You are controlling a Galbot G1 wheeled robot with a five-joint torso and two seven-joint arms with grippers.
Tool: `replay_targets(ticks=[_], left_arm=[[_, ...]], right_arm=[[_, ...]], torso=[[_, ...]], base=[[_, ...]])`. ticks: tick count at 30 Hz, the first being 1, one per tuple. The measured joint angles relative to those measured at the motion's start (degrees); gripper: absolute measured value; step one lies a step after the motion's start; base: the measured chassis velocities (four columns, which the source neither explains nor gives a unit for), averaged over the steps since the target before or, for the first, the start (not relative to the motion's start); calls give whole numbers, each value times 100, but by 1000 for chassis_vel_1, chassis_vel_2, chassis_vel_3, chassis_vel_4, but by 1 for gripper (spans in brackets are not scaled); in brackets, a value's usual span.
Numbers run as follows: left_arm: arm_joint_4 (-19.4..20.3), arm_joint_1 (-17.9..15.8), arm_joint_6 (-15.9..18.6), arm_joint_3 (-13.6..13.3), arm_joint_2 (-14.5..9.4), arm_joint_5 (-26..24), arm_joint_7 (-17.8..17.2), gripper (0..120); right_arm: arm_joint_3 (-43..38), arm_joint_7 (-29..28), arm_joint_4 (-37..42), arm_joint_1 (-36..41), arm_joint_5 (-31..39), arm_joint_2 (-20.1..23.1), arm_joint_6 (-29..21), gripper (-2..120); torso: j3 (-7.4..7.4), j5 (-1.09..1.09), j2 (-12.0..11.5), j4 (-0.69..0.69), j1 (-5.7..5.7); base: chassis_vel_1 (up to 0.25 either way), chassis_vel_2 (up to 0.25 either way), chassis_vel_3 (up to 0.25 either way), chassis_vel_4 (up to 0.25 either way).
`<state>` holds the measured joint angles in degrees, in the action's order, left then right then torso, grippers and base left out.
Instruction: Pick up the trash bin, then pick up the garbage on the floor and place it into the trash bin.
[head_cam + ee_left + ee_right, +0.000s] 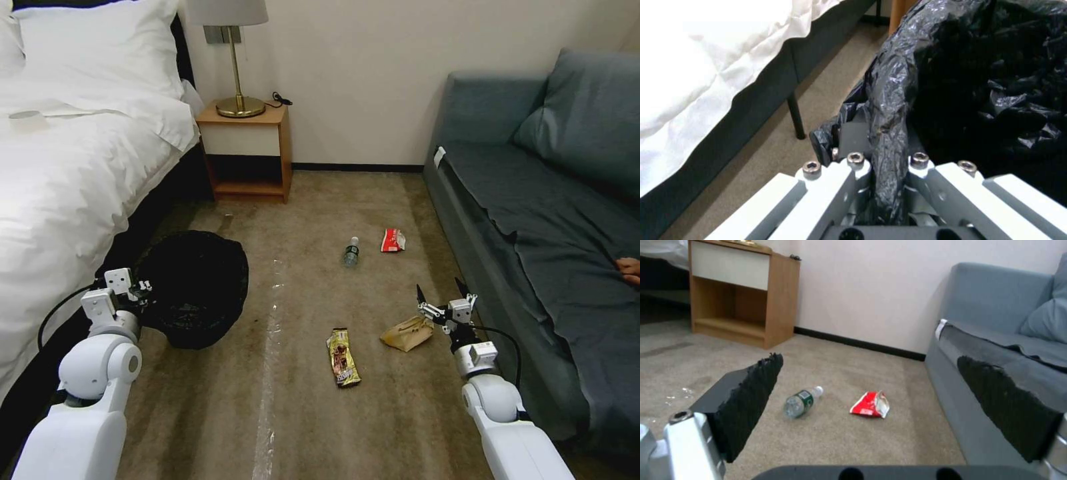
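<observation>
The trash bin [197, 287], covered in a crinkly black liner, is at the left beside the bed, its mouth tipped toward me. My left gripper [142, 291] is shut on its near rim; the left wrist view shows the liner fold [889, 110] pinched in the left gripper [882, 143]. My right gripper [441, 295] hangs open just above the crumpled brown paper bag [407, 333]. A gold-brown snack wrapper [343, 357] lies to its left. Farther off lie a small clear bottle [351, 252] [800, 402] and a red-and-white packet [393, 240] [871, 404], seen between the right gripper's black pads [751, 396].
A white bed [67, 167] runs along the left, with a dark bed leg [795, 116] close to the bin. A wooden nightstand [250, 153] with a brass lamp stands at the back wall. A grey-blue sofa [533, 200] lines the right side. Open carpet lies between them.
</observation>
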<state>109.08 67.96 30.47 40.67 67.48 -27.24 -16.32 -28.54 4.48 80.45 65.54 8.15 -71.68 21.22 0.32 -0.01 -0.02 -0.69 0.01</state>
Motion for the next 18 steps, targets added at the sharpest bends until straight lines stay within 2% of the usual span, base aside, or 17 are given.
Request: replay_targets(ticks=[6, 9, 16, 18], left_arm=[[-41, 8, -35, -33, 51, 53, 2, 2], [-60, -9, -38, -65, 73, 69, 3, 2], [-211, -108, -72, -264, 143, 150, 2, 2], [-310, -128, -117, -350, 190, 206, 27, 2]], right_arm=[[67, -191, -245, -140, -128, -68, 333, 100], [132, -324, -285, -170, -161, -80, 314, 100], [327, -743, -394, -265, 113, -173, -182, 100], [519, -1147, -448, -420, 605, -258, -659, 100]], torso=[[0, 0, 0, 0, 0], [0, 0, 0, 0, 0], [0, 0, 0, 0, 0], [0, 0, 0, -2, 0]], base=[[-36, 31, 33, -39], [0, 0, 0, 0], [0, 0, 0, 0], [0, 0, 0, 0]])
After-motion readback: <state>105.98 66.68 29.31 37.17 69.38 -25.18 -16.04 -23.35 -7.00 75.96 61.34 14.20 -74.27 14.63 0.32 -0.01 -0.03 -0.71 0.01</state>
